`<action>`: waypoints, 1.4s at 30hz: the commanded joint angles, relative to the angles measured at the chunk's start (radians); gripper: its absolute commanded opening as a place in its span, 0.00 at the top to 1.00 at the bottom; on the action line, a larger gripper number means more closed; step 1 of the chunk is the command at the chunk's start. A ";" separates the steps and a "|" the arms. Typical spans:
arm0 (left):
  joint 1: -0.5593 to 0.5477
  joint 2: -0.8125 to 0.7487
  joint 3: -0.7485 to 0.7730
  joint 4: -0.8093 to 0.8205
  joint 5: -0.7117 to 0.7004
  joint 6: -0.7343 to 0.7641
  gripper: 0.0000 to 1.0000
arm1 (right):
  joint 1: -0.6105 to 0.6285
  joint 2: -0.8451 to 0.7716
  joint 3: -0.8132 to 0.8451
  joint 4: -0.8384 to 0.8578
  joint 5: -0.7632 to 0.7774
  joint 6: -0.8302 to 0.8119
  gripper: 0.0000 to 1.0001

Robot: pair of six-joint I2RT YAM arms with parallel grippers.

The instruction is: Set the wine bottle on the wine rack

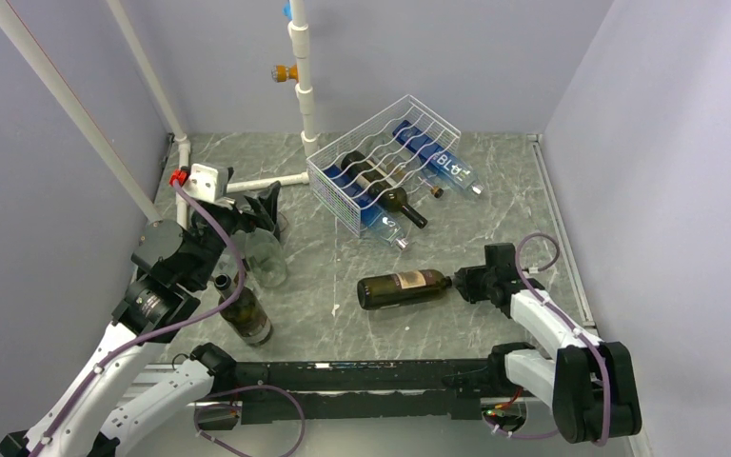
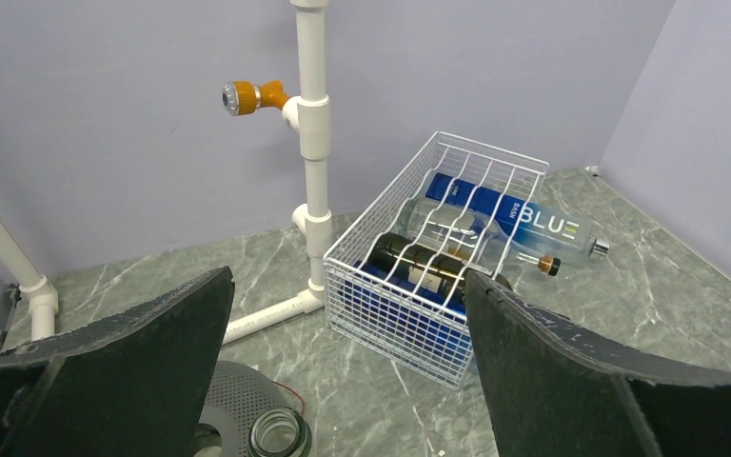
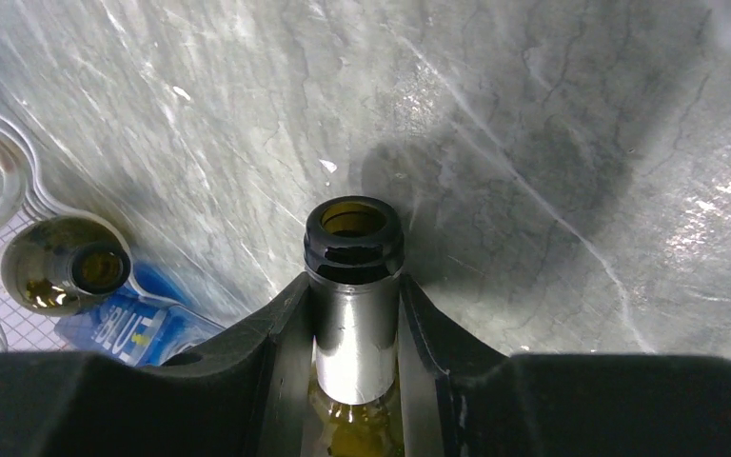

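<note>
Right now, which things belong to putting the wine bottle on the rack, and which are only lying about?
Job: wine bottle, held at its neck by the right tool; wine rack.
Lying about: clear glass jar; white pipe stand; orange nozzle.

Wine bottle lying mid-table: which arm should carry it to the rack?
Right. The right hand grips the wine bottle by its neck; the left hand hangs open and empty, farther away.

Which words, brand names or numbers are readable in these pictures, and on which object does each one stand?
"BLUE": on the clear bottle with the blue label, lying in the wine rack.
Small print on that blue label: too small to read.
Paper label on the wine bottle in the right gripper: blurred, unreadable.
Label on the dark bottle in the rack: unreadable.
</note>
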 commanded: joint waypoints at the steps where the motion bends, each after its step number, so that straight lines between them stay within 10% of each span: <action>1: 0.003 0.000 0.011 0.025 -0.007 -0.008 0.03 | -0.002 0.012 -0.004 -0.035 -0.008 0.041 0.93; 15: 0.007 -0.008 0.011 0.028 0.016 -0.021 0.03 | 0.000 -0.104 0.032 -0.100 0.001 0.020 0.75; 36: 0.006 -0.018 0.018 0.023 0.029 -0.028 0.04 | -0.002 -0.139 0.139 -0.284 0.015 -0.107 0.02; 42: 0.006 -0.020 0.018 0.021 0.028 -0.027 0.04 | -0.002 -0.104 0.222 -0.373 0.032 -0.210 0.00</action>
